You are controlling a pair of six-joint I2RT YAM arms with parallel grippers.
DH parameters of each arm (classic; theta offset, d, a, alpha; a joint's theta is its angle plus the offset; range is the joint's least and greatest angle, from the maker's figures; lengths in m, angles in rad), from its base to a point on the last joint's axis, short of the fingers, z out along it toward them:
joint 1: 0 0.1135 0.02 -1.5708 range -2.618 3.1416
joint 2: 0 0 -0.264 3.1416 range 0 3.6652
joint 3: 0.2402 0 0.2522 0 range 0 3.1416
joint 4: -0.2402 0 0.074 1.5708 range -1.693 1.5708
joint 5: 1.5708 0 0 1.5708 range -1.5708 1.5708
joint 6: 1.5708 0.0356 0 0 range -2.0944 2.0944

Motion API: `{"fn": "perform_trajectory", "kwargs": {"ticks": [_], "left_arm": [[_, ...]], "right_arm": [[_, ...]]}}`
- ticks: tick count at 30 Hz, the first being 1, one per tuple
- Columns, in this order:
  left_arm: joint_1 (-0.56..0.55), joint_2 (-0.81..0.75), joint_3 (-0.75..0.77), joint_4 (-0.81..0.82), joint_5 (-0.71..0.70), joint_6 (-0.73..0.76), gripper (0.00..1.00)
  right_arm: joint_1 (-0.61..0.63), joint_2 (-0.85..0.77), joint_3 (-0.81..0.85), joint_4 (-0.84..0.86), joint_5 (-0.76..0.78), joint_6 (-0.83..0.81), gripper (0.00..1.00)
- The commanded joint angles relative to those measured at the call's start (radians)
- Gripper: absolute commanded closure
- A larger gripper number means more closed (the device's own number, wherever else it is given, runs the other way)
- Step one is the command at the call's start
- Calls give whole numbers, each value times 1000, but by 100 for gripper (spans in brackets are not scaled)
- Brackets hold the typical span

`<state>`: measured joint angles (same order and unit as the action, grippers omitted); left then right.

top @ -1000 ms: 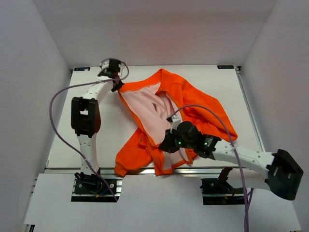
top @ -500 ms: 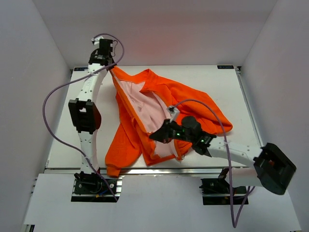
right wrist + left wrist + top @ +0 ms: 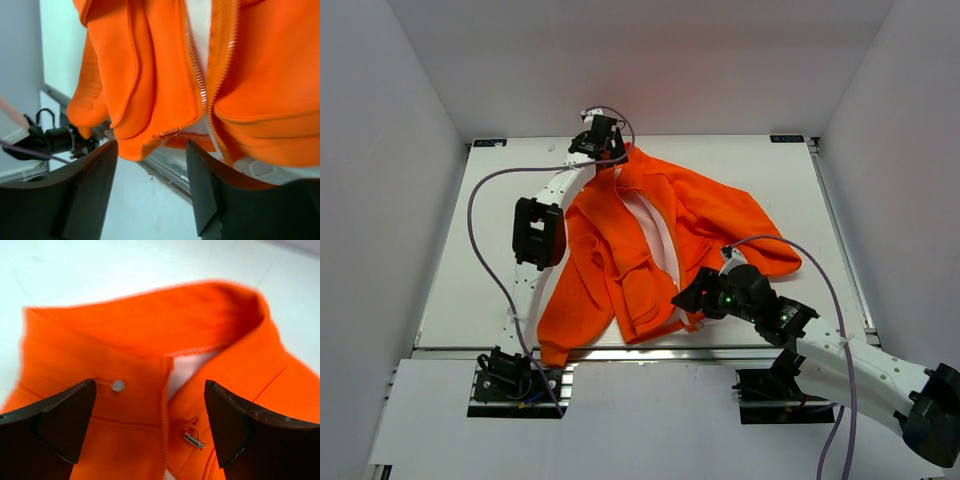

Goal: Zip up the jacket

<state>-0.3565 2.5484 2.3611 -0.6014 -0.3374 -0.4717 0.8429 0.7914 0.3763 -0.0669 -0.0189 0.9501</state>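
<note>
The orange jacket [image 3: 620, 250] lies on the white table [image 3: 470, 270], front up, its two front panels nearly together with a narrow strip of pale lining [image 3: 655, 225] between them. My left gripper [image 3: 603, 143] hovers open over the collar [image 3: 150, 330]. Its fingers [image 3: 55, 422] stand wide on either side of the zipper teeth [image 3: 163, 405] and a small metal drawcord tip [image 3: 193, 440], touching nothing. My right gripper [image 3: 688, 300] is open at the bottom hem [image 3: 145, 140], which hangs just above its empty jaws. The lower zipper teeth [image 3: 197, 75] show there.
The table's front edge with its metal rail [image 3: 720, 347] runs just below the hem. My left arm's black joint [image 3: 538, 232] lies against the jacket's left sleeve [image 3: 565, 310]. Purple cables [image 3: 485, 230] loop beside both arms. White walls enclose the table.
Both grippers have opened and let go of the jacket. The left front panel has been swung over the lining. My left arm moved right to the collar, and my right arm drew back slightly rightward.
</note>
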Motion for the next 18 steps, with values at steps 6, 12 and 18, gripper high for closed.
{"fn": "perform_trajectory", "kwargs": {"ticks": [6,12,18], "left_arm": [[27,-371,-121,-15,31,18,2],[-74,-690,-512,7,211,-48,2],[-277,-895,-991,257,423,-157,2]], "right_arm": [[4,0,209,-414,258,-189,26],[2,61,265,-429,350,-243,24],[24,175,289,-323,263,-336,11]]}}
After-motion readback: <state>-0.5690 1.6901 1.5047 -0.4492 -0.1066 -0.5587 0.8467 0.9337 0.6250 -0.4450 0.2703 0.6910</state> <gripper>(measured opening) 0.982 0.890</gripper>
